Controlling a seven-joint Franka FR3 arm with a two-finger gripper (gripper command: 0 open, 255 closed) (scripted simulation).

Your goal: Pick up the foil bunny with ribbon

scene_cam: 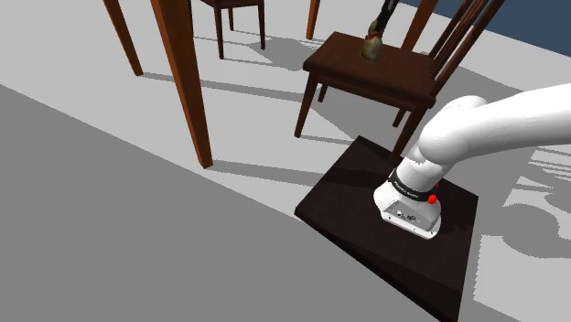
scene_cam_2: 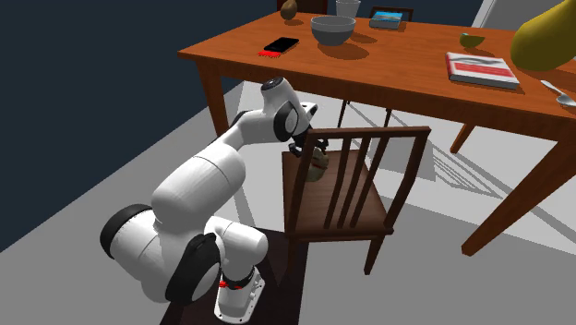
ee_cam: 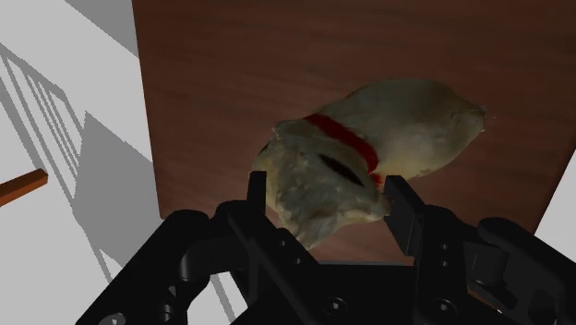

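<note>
A: Where is the bunny lying?

B: The bunny (ee_cam: 406,138) is lying on the chair (scene_cam: 366,75), on the dark seat and close to one of its edges. The seat is carrying all its weight; nothing is showing it lifted yet.

A: And what is the gripper doing?

B: The gripper (ee_cam: 328,185) is pinching the bunny's head. Its two fingers (ee_cam: 399,210) are standing apart only as far as the head is wide, and each seems to be pressing a side.

A: Why is it taking the head and not the body?

B: The head end is pointing toward the hand and looks narrower, so it is probably fitting the gap better. The ribbon (ee_cam: 343,143) is circling the neck just beyond the fingertips, so the grip is sitting below it. The arm is reaching in from the seat's open side, likely because the slatted back is closing off the other.

A: How many of each thing is showing?

B: One bunny, one red ribbon, one gripper with two fingers. Two chairs are showing: the one in use and a second chair (scene_cam: 240,14) farther off. One table (scene_cam_2: 397,66) is holding one bowl (scene_cam_2: 332,30), one phone (scene_cam_2: 282,44) and two books (scene_cam_2: 480,67), among other small things.
</note>
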